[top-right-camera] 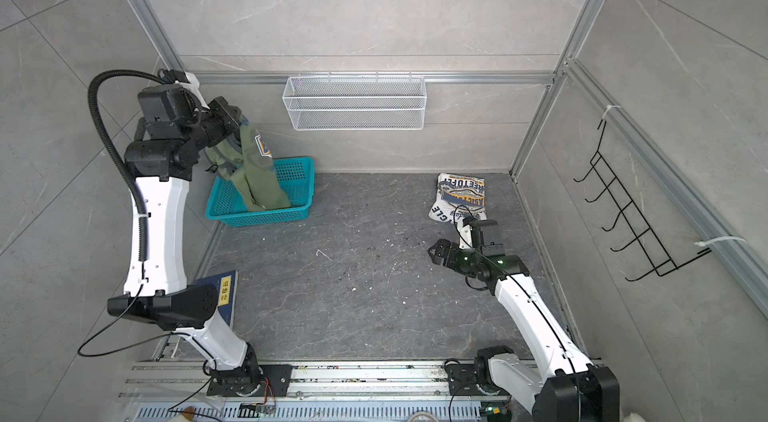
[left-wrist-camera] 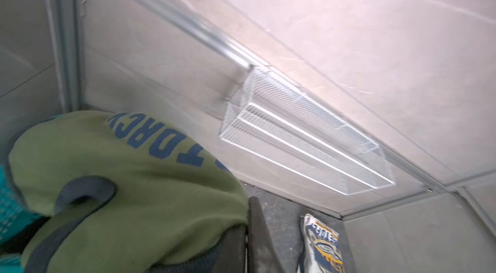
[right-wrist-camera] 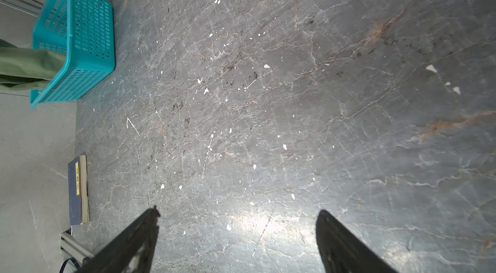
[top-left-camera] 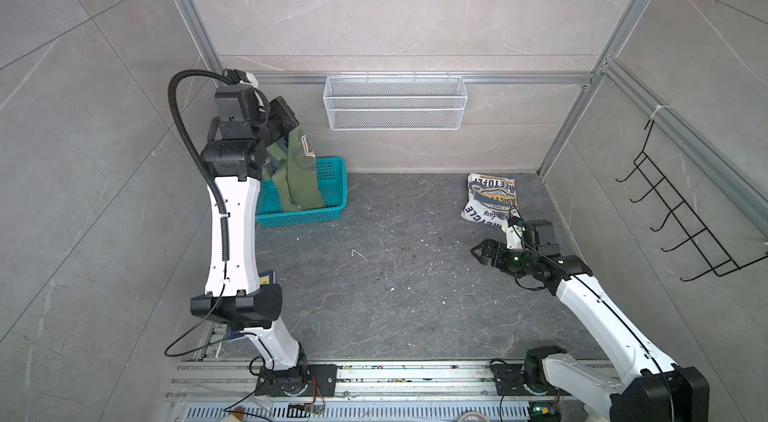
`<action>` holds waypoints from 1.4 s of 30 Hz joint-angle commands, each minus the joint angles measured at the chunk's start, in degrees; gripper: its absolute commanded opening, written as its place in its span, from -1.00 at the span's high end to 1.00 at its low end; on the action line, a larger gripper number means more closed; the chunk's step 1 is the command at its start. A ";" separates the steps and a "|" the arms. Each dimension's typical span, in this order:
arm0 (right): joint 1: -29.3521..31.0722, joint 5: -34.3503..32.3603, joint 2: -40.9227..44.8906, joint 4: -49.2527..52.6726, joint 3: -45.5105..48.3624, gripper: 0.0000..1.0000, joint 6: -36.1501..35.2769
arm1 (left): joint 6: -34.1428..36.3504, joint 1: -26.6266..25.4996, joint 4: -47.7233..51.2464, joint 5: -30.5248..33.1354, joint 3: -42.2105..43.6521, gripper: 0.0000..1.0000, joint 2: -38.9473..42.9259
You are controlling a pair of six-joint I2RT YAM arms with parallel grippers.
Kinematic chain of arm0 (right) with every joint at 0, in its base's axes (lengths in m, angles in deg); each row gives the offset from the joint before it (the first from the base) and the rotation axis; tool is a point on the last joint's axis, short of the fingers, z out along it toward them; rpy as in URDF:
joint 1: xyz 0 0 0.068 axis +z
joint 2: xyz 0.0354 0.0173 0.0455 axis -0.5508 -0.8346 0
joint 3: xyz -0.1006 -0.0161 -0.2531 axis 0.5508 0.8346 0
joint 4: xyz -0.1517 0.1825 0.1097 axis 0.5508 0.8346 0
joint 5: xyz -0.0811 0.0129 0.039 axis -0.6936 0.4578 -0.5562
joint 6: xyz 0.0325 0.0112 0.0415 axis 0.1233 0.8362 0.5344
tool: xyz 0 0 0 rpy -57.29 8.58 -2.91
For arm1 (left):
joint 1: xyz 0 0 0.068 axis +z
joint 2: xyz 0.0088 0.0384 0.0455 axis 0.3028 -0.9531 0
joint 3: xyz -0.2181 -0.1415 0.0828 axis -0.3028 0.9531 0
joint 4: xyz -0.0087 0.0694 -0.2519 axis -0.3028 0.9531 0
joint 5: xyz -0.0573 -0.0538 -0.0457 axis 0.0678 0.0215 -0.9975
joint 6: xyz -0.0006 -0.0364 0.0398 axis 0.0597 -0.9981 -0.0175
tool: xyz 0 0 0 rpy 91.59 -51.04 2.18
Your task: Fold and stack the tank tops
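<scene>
Top views: left gripper (top-left-camera: 292, 130) high near the back wall, clenched on the upper part of the olive tank top (top-left-camera: 300, 181); cloth hanging limp, lower end down in the teal basket (top-left-camera: 332, 214). Well apart, at the far right of the counter (top-left-camera: 374, 283), white tank top (top-left-camera: 490, 196) lying in a compact fold. Near it, on the robot's side, right gripper (top-left-camera: 478, 253) released, holding nothing.

Left wrist view: olive cloth bunched over the gripper, grey-trimmed armhole showing; exact pinch point hidden.

Right wrist view: jaws spread wide above bare counter; basket and blue book (right-wrist-camera: 77, 191) in sight across it.

Handling, as judged: light, soft, shapeless, liable to snag on the basket rim; best taken at both shoulder straps or hem corners to spread flat.
</scene>
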State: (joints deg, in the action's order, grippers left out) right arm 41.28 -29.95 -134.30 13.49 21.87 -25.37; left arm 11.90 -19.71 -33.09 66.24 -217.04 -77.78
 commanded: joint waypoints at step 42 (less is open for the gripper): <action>45.52 -18.58 0.47 0.53 5.57 -0.72 14.55 | -7.13 -21.87 -20.07 14.07 73.11 0.19 13.35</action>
State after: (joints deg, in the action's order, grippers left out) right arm 79.73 -41.71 -131.54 15.39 26.40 -17.21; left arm 3.94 -43.56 -54.62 78.66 -143.30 -66.48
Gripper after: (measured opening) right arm 0.864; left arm 0.379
